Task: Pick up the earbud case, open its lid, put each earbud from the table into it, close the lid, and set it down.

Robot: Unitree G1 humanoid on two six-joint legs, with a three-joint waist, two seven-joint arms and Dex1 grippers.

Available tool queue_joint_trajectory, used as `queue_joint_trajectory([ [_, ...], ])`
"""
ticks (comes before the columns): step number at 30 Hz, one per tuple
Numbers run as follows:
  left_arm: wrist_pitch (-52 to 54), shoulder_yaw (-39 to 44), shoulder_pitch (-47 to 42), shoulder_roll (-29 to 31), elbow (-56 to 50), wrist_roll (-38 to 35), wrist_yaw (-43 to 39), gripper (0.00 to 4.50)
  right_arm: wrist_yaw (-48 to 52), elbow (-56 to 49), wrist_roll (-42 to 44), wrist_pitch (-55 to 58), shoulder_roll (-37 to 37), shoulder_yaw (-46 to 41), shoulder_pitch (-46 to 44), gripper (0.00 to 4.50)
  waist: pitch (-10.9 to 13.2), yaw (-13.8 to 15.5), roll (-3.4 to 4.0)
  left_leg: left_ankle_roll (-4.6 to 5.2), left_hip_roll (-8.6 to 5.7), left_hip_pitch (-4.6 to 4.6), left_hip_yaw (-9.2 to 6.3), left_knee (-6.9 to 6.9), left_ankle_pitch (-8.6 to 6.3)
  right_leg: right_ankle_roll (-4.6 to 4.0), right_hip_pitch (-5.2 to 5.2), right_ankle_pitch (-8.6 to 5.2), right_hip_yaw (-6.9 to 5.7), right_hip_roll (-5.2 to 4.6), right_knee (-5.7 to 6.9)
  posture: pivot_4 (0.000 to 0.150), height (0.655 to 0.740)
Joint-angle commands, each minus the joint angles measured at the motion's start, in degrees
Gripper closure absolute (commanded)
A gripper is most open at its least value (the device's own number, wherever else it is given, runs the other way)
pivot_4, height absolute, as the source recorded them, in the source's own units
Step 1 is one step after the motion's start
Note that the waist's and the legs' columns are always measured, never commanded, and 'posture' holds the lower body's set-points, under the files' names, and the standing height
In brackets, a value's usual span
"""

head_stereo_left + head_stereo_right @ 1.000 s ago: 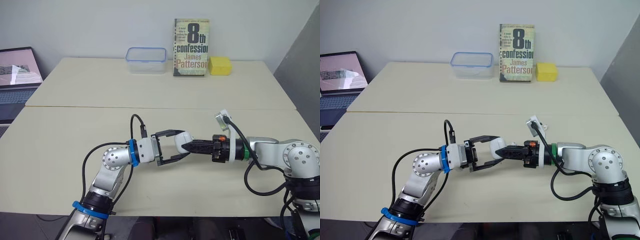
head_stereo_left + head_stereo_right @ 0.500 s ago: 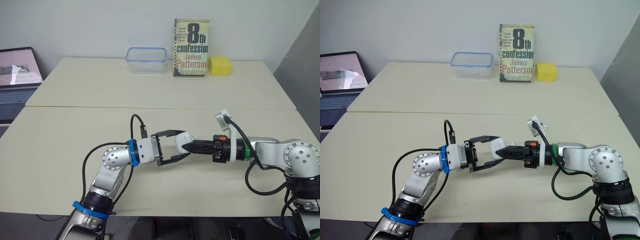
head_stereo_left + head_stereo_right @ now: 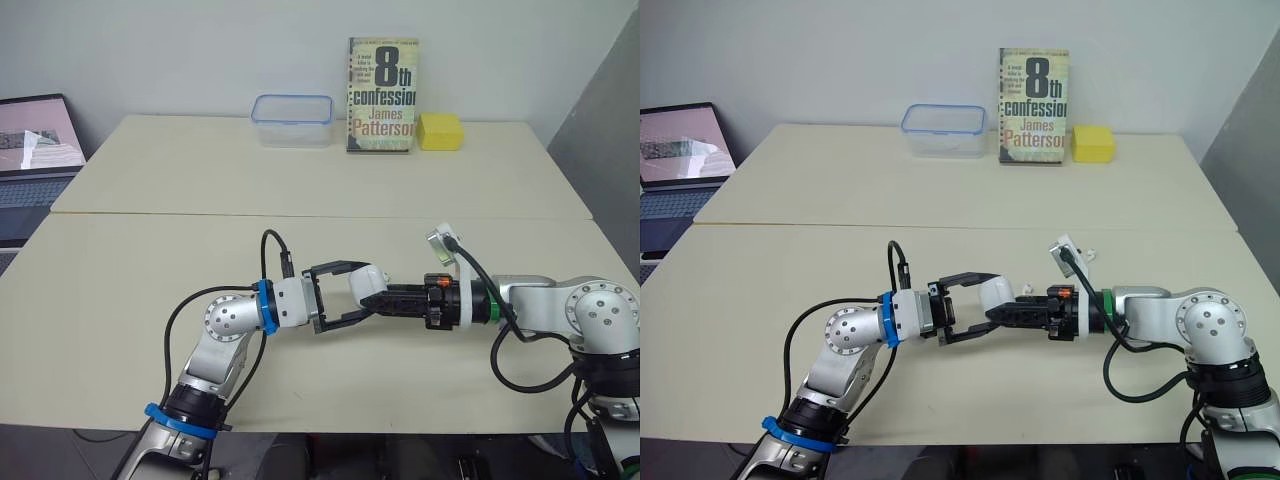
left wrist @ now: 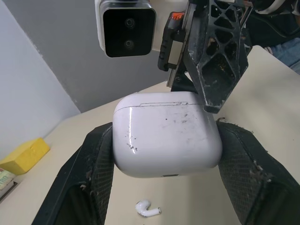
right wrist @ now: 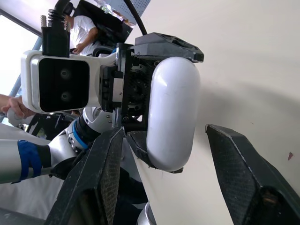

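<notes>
Low over the near part of the beige table (image 3: 140, 270), the left gripper (image 3: 358, 292) clamps the white, rounded plastic earbud case (image 4: 166, 140), lid shut, between its black fingers. The right gripper (image 5: 163, 133) faces it, fingers spread wide around the case. A small white earbud (image 4: 147, 208) lies on the table nearby.

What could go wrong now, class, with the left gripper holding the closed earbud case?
The earbud case is pinched by its smooth sides in the left gripper; a push from the open right gripper at the lid could twist it loose. Dropped, it might strike the earbud lying on the table below.
</notes>
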Motion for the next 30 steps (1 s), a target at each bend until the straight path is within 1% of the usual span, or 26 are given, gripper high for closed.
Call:
queue_joint_trajectory([
  [1,-0.84,-0.38,0.08,-0.03,-2.17,-0.58,0.21,1.7,1.25,-0.83,0.36,0.17,-0.24,-0.68,-1.43,1.62,0.0,0.0,0.0,0.0,0.0,0.0,0.0,0.0,0.0,0.0,0.0,0.0,0.0,0.0,0.0,0.15,0.74],
  [3,-0.86,-0.39,0.16,0.04,-2.26,-0.56,0.17,1.7,1.26,-0.61,0.42,0.2,-0.04,-0.71,-1.57,1.62,0.0,0.0,0.0,0.0,0.0,0.0,0.0,0.0,0.0,0.0,0.0,0.0,0.0,0.0,0.0,0.15,0.74],
  [5,-0.9,-0.39,0.2,0.11,-2.37,-0.57,0.12,1.7,1.2,-0.31,0.5,0.24,0.1,-0.75,-1.66,1.99,0.0,0.0,0.0,0.0,0.0,0.0,0.0,0.0,0.0,0.0,-0.01,0.0,0.0,0.0,0.0,0.15,0.74],
  [7,-0.89,-0.33,0.28,0.19,-2.46,-0.61,0.09,1.7,1.33,-0.12,0.35,0.32,0.17,-0.73,-1.71,2.5,0.0,0.0,0.0,0.0,0.0,0.0,0.0,0.0,0.0,0.0,0.0,0.0,0.0,0.0,0.0,0.15,0.74],
  [10,-0.83,-0.16,0.27,0.36,-2.43,-0.72,0.05,1.7,1.69,-0.04,0.07,0.53,0.14,-0.64,-1.77,3.59,0.0,0.0,0.0,0.0,0.0,-0.01,0.0,-0.01,0.0,0.0,-0.01,0.0,0.0,0.0,0.0,0.15,0.74],
  [11,-0.83,-0.07,0.2,0.37,-2.31,-0.71,0.14,1.7,1.85,-0.01,-0.03,0.61,0.13,-0.62,-1.78,3.74,0.0,0.0,0.0,0.0,0.0,-0.01,0.0,-0.01,0.0,0.0,-0.01,0.0,0.0,0.0,0.0,0.15,0.74],
  [18,-0.85,0.28,-0.36,0.06,-1.64,0.05,1.22,1.7,3.1,0.37,-0.77,1.17,-0.02,-0.47,-2.21,3.73,0.0,0.0,0.0,0.0,0.0,-0.01,0.01,-0.01,0.0,0.0,-0.02,0.0,-0.01,0.0,0.0,0.15,0.74],
  [20,2.4,0.66,-0.52,0.45,-2.13,-0.75,1.5,0.97,3.49,0.34,-1.46,1.3,-0.08,-0.42,-2.56,3.73,0.0,0.0,0.0,0.0,0.0,-0.01,0.0,-0.01,0.0,0.0,-0.02,0.0,0.0,0.0,0.0,0.15,0.74],
  [22,4.85,0.54,-0.91,2.09,-2.31,0.03,0.78,0.47,3.92,0.32,-2.38,1.43,-0.09,-0.46,-3.14,3.73,0.0,-0.01,0.0,0.0,0.0,0.0,-0.02,-0.01,0.0,0.0,-0.02,0.0,0.0,0.0,0.0,0.15,0.74],
  [23,7.45,0.62,-1.1,3.28,-2.63,0.41,0.73,0.12,4.38,0.05,-3.35,1.51,-0.31,-0.43,-3.5,3.73,0.0,-0.04,0.0,0.0,0.01,0.0,-0.01,-0.01,0.0,0.0,-0.02,0.0,-0.01,0.02,0.0,0.15,0.74],
  [24,11.82,0.86,-1.16,5.84,-3.88,-0.4,-0.57,0.0,5.02,-0.45,-4.8,1.49,-0.97,-0.55,-3.93,3.73,0.0,-0.1,0.0,0.0,0.01,0.0,-0.01,-0.02,0.0,0.0,-0.04,0.0,-0.01,0.06,0.0,0.15,0.74],
  [25,15.12,1.03,-1.18,7.67,-4.95,-1.13,-1.4,0.0,5.61,-0.81,-5.95,1.51,-1.41,-0.66,-4.22,3.73,0.01,-0.18,0.01,0.0,0.0,-0.01,-0.02,-0.02,0.0,0.0,-0.06,0.0,-0.02,0.1,0.02,0.15,0.74],
  [28,26.72,2.08,-1.81,13.46,-8.38,-4.2,-3.27,0.0,10.08,-3.12,-12.94,0.5,-4.97,0.09,-5.29,3.73,0.04,-0.37,0.06,0.0,0.04,-0.05,-0.07,-0.07,0.0,0.0,-0.2,0.0,-0.01,0.21,0.03,0.15,0.74],
  [29,34.75,3.12,-3.2,16.11,-10.08,-6.62,-3.11,0.0,13.61,-5.09,-18.17,-1.48,-8.48,1.64,-5.82,3.73,0.08,-0.37,0.07,0.0,0.05,-0.09,-0.08,-0.06,0.0,0.01,-0.23,0.0,-0.02,0.21,0.03,0.15,0.74],
  [30,40.54,3.83,-4.26,17.87,-11.34,-8.36,-2.87,0.0,16.47,-6.39,-22.13,-3.12,-10.91,2.83,-6.1,3.73,0.11,-0.34,0.07,0.0,0.05,-0.14,-0.1,-0.05,0.0,0.01,-0.27,-0.01,-0.04,0.22,0.03,0.15,0.74],
])
